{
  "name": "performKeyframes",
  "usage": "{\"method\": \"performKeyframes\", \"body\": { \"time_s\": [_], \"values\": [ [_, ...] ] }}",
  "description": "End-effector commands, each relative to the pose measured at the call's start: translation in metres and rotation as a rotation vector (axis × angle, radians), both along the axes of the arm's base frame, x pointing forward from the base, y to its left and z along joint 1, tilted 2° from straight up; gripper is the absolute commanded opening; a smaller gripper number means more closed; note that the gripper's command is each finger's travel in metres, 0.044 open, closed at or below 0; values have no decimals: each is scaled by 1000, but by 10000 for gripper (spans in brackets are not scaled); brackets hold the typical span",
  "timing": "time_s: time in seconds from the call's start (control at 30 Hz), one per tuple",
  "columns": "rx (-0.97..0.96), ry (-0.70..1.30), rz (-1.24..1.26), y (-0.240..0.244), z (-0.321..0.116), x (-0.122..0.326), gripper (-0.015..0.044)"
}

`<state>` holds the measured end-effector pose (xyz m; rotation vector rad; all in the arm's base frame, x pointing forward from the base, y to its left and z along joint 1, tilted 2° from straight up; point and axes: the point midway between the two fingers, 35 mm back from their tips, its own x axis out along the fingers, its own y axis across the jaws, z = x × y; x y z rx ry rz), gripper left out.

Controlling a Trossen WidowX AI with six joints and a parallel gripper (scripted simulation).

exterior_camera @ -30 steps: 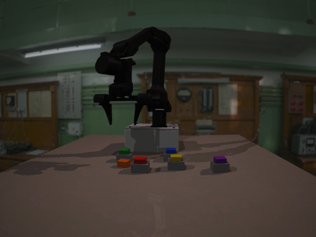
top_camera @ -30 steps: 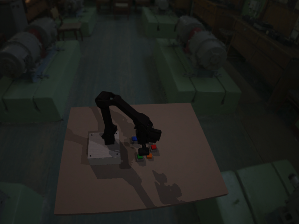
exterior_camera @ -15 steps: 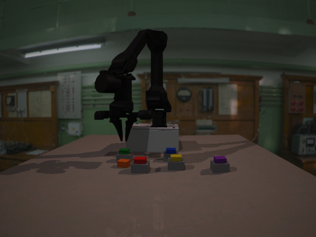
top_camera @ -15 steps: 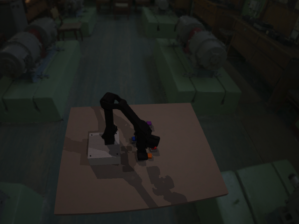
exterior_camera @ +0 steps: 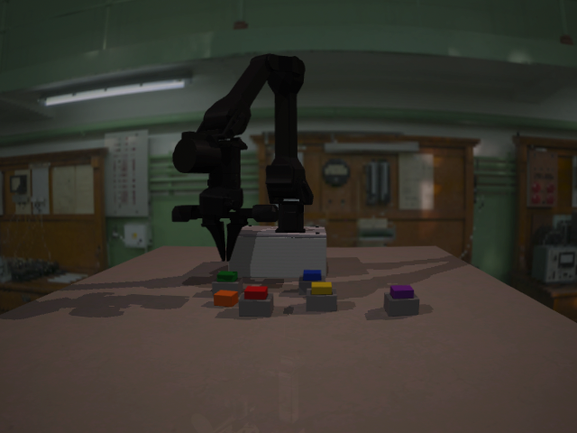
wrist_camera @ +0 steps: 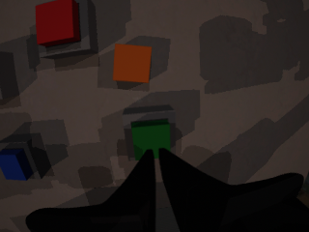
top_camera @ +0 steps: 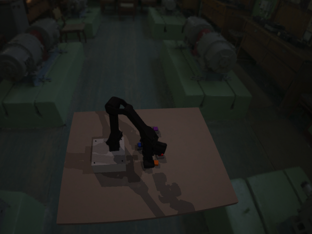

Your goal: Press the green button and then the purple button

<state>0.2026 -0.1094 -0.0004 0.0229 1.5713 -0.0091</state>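
I have the arm (exterior_camera: 242, 102) bent over the table (exterior_camera: 288, 363), gripper (exterior_camera: 225, 258) closed on nothing, hanging just above the green button (wrist_camera: 153, 139). Step one: I'd drive straight down, avoiding the orange block (wrist_camera: 133, 64) at 12 o'clock in the wrist view.

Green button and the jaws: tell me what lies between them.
Nothing. In the exterior view the shut gripper hangs just above the green button, only air between. The wrist view agrees: the tips point at its near edge. The orange block sits aside.
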Motion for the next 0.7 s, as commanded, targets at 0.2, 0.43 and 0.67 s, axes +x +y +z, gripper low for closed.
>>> {"method": "performKeyframes", "body": {
  "time_s": [0.2,0.43,0.67],
  "values": [
    [2,11,5,1,-19,-2,20],
    [2,11,5,1,-29,-3,20],
    [2,11,5,1,-30,-3,20]
  ]
}}
